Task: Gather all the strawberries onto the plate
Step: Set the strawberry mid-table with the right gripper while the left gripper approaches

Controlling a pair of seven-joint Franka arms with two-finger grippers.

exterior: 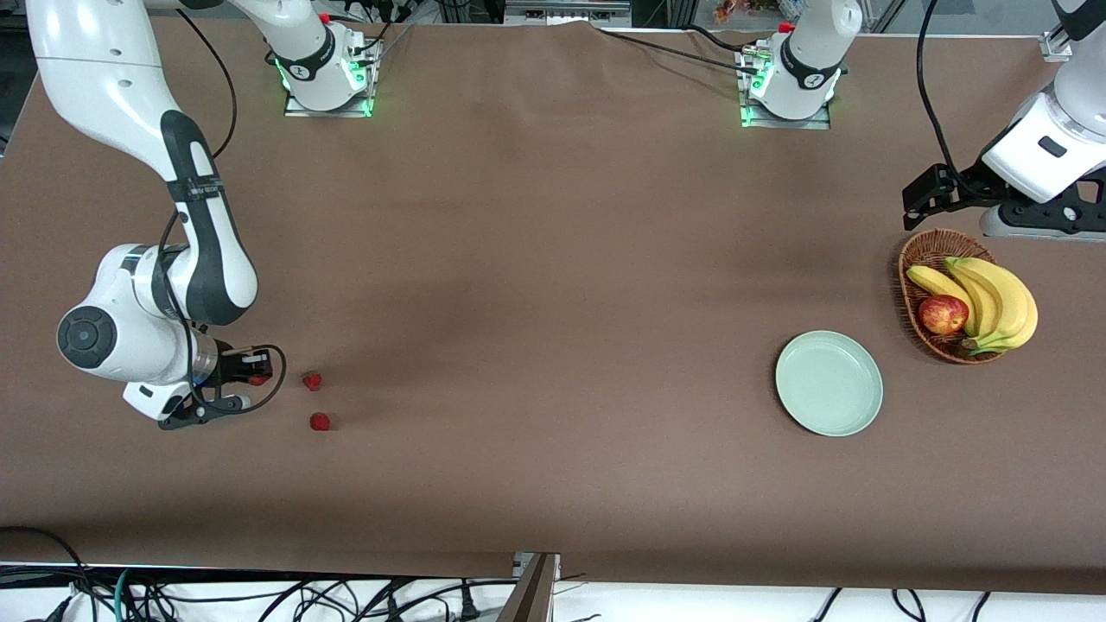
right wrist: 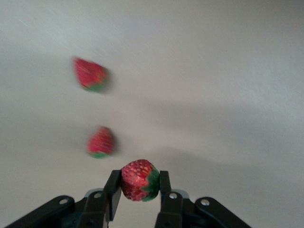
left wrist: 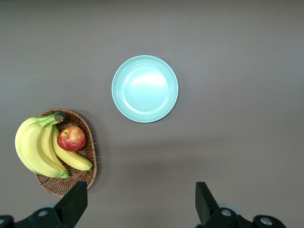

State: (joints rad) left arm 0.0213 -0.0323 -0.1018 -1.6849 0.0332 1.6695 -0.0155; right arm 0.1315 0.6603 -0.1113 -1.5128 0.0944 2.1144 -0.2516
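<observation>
My right gripper [exterior: 257,378] is shut on a small red strawberry [right wrist: 139,180] with a green top, at the right arm's end of the table. Two more strawberries lie loose on the brown cloth just beside it, one [exterior: 312,380] farther from the front camera than the other [exterior: 320,421]. The right wrist view shows them as blurred red spots [right wrist: 90,74] [right wrist: 100,141]. The pale mint-green plate [exterior: 829,383] [left wrist: 145,89] lies empty toward the left arm's end. My left gripper [exterior: 931,195] [left wrist: 140,204] waits open, high over the table beside the basket.
A brown wicker basket [exterior: 916,259] [left wrist: 76,178] stands by the plate, farther from the front camera. It holds a bunch of yellow bananas [exterior: 994,302] and a red apple [exterior: 943,314]. Cables hang along the table's front edge.
</observation>
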